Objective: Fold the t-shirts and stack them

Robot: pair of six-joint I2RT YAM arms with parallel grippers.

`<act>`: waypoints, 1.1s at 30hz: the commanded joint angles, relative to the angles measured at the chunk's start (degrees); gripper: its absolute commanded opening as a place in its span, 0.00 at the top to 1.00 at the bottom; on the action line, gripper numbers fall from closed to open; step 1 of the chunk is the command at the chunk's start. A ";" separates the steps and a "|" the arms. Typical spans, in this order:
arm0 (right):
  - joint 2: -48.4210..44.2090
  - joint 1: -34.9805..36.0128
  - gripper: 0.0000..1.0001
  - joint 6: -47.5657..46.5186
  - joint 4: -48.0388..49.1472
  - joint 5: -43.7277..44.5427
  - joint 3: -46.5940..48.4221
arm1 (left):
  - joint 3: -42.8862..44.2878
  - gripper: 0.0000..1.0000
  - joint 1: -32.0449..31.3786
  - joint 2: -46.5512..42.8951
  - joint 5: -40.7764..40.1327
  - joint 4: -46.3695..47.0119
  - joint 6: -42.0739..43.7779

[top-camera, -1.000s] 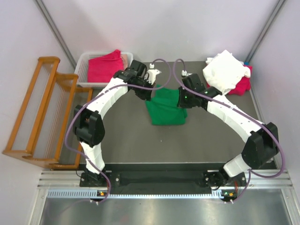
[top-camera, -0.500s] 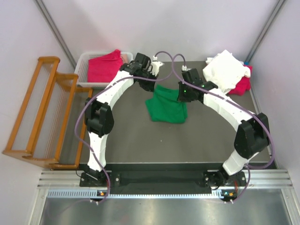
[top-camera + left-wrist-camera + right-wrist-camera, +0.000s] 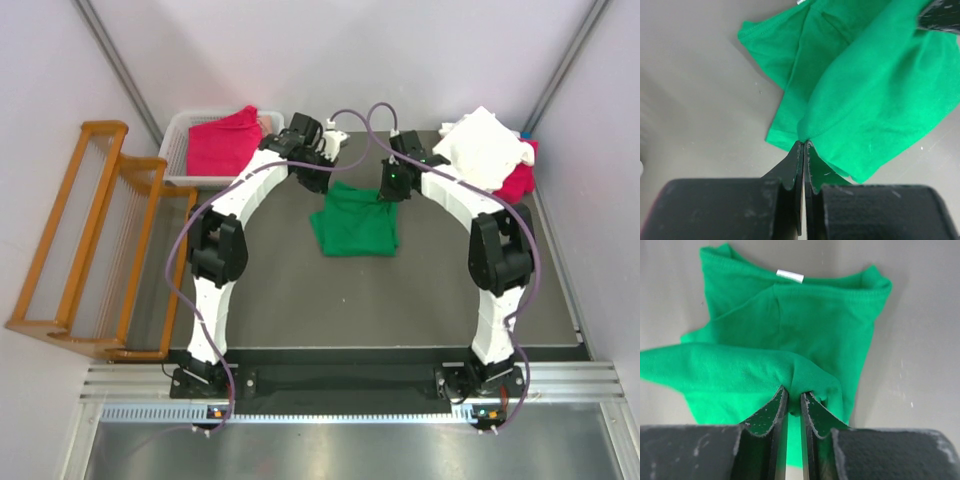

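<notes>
Left wrist view: the left end effector [image 3: 804,145] has its fingers pressed together on a thin edge of the green t-shirt [image 3: 875,85], and the cloth fans away from the pinch in a loose, raised sheet. In the right wrist view the right end effector [image 3: 794,392] is closed to a narrow slit, with a bunched fold of the same shirt caught between the fingers. Beyond that fold the collar and its white label [image 3: 790,275] lie flat on the counter [image 3: 920,340].

From above, the shirt sits partly folded at the middle of the far half of the counter, between the two wrists. Each wrist holds one far corner.

I judge the fabric to be light, limp knit. It has no stiffness of its own, so any part not held will sag, drag and crease. It is not fragile, but a shallow pinch on one layer could slip or peel the layers apart. The best hold looks to be at matching points along the hem or outer corners, deep enough to catch every layer, with both sides level.

A heap of white t-shirts [image 3: 487,150] lies at the far right corner, and a red t-shirt [image 3: 222,143] fills the basket [image 3: 175,140] at far left.
</notes>
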 commanded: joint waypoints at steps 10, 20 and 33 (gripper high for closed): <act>6.98 -2.93 0.94 -0.49 2.00 -2.73 11.15 | 15.11 1.00 1.15 11.06 -1.35 -0.60 1.00; 8.29 -4.16 0.90 -0.50 2.17 -2.55 10.45 | 11.78 0.93 1.24 13.88 -0.12 2.13 -0.32; 13.66 -4.25 0.02 -2.34 0.77 1.40 12.91 | 6.34 0.25 2.64 9.05 -1.96 5.20 -0.50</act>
